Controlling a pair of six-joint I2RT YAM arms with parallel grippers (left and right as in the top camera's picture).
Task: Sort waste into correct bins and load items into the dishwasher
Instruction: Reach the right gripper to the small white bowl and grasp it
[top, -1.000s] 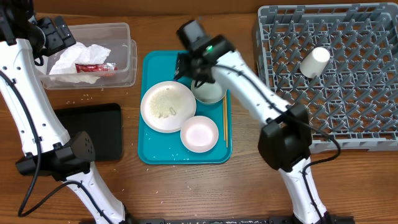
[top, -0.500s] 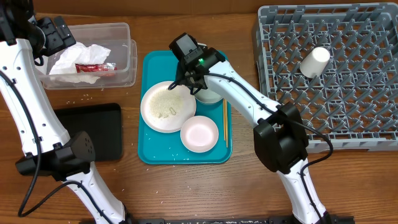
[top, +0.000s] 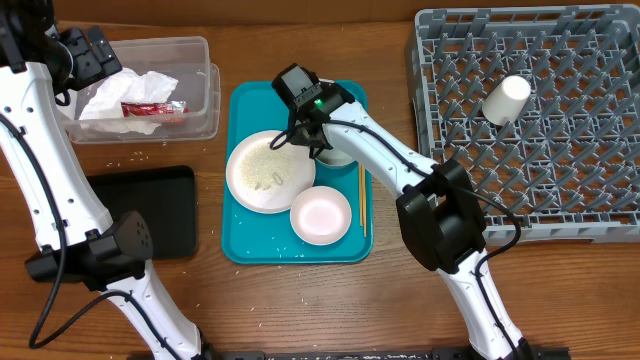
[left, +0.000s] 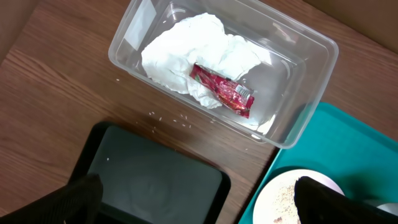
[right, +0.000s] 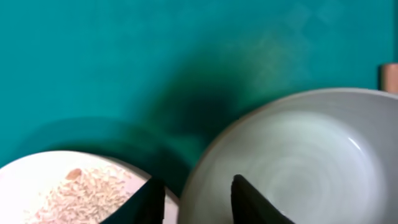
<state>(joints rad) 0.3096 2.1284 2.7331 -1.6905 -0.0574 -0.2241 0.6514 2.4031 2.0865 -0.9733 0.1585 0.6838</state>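
My right gripper (top: 308, 140) (right: 196, 200) is open, and its two fingers straddle the left rim of the grey bowl (top: 341, 154) (right: 298, 168) on the teal tray (top: 250, 240). The large white plate (top: 262, 178) (right: 68, 186) with rice lies just left of the bowl. The smaller white dish (top: 321, 215) and the chopsticks (top: 362, 200) also lie on the tray. The white cup (top: 506, 98) lies in the grey rack (top: 560, 190). The napkin (left: 180, 56) and red wrapper (left: 222, 90) lie in the clear tub (left: 298, 118). My left gripper (left: 199, 190) is open and empty, high above the clear tub.
Loose rice grains (top: 130, 158) lie on the wood between the clear tub (top: 205, 100) and the black tray (top: 150, 205). The rack fills the right side of the table. The left arm's elbow is by the black tray.
My right gripper has moved down over the teal tray to the bowl's left rim. The left arm has not moved.
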